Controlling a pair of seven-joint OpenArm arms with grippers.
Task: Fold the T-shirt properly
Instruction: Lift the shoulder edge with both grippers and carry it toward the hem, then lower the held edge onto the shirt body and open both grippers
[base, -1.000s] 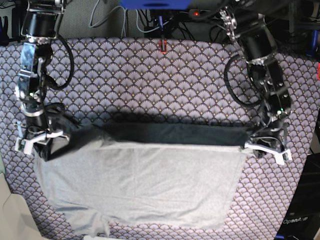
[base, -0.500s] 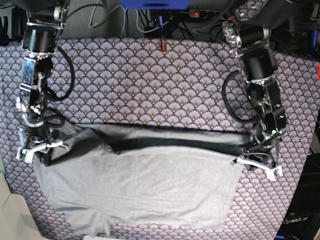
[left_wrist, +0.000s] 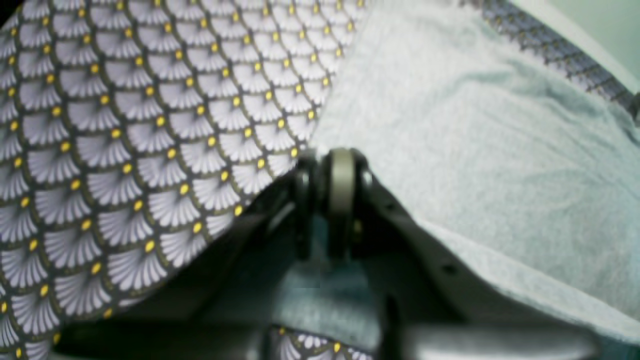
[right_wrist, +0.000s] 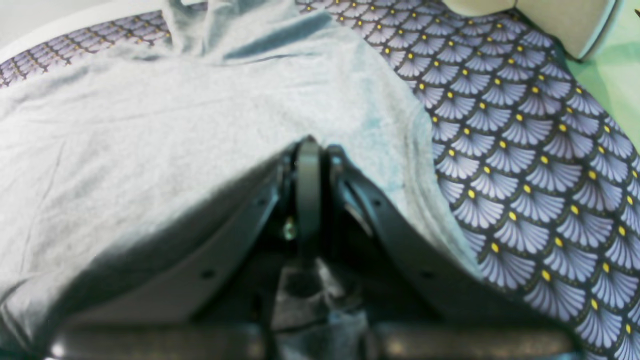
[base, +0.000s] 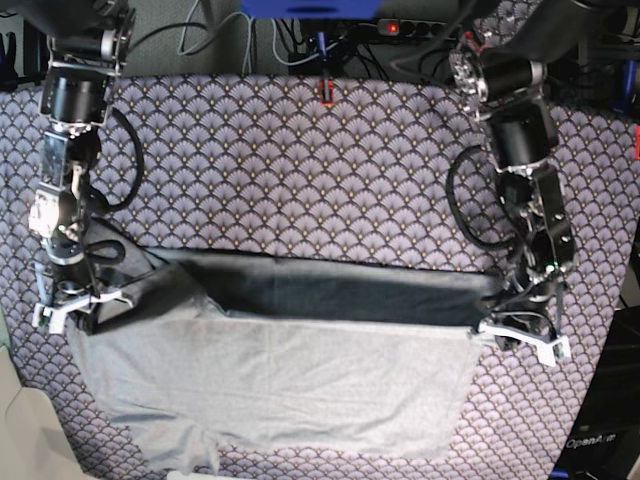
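The light grey T-shirt lies across the near half of the table on the purple fan-scale cloth. Its far edge is lifted off the cloth between both grippers, with a dark shadowed band under it. My left gripper, on the base view's right, is shut on the shirt's right corner; the left wrist view shows the fingers closed on grey fabric. My right gripper, on the base view's left, is shut on the left corner; its fingers pinch the shirt.
A small red object sits at the table's far edge, with cables and a blue bar behind it. A pale cushion-like object lies off the table's near-left corner. The table's right edge runs close to my left gripper.
Both grippers have moved toward the near edge, carrying the shirt's lifted edge with them. The fold of fabric now hangs lower over the flat part.
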